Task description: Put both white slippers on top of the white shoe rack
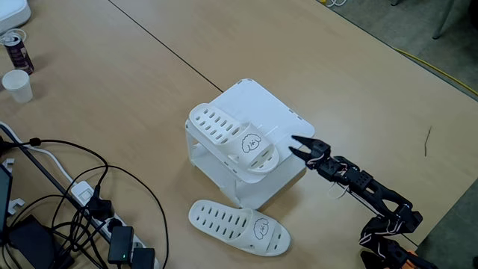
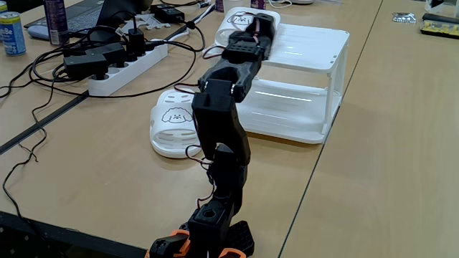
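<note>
One white slipper point(image 1: 224, 127) lies on the left part of the white shoe rack's point(image 1: 254, 101) flat top, its cartoon face towards my gripper. The other white slipper point(image 1: 231, 223) lies flat on the table just in front of the rack. My black gripper point(image 1: 293, 147) hovers at the rack's right front edge, just right of the upper slipper's toe, open with nothing between its fingers. In the other fixed view my arm reaches across the rack point(image 2: 308, 43) and hides part of the upper slipper point(image 2: 233, 18). The lower slipper point(image 2: 172, 118) lies left of the arm.
A power strip point(image 1: 97, 217) and tangled black cables cover the table's left side. A can point(image 1: 16, 51) and a paper cup point(image 1: 18, 84) stand at the far left. A dark seam crosses the tabletop behind the rack. The table's edge runs near my arm's base.
</note>
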Controlling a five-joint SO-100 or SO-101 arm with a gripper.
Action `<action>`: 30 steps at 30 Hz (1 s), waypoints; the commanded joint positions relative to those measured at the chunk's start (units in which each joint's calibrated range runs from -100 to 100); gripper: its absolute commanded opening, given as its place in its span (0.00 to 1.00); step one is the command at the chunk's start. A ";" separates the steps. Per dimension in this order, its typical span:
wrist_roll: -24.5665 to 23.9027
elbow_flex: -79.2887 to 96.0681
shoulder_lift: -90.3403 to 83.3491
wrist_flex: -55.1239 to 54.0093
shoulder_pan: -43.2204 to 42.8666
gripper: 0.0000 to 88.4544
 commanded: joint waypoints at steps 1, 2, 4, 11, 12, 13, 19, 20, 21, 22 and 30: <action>0.42 -1.24 -1.14 -0.32 1.64 0.20; 0.42 -1.24 -0.47 -0.32 1.72 0.20; 0.42 -1.24 0.62 -0.40 1.55 0.20; 0.42 -1.33 4.41 -0.66 -0.58 0.20; 0.42 -1.60 4.75 -0.66 -0.91 0.20; 0.42 -2.06 5.08 -0.66 -1.41 0.20; 0.42 -5.39 6.68 -0.66 -3.46 0.20; 0.42 -5.57 6.68 -0.66 -3.63 0.20; 0.42 -5.57 6.85 -0.66 -4.37 0.20; 0.42 -5.57 6.85 -0.66 -4.61 0.20; 0.42 -5.57 6.93 -0.66 -4.86 0.20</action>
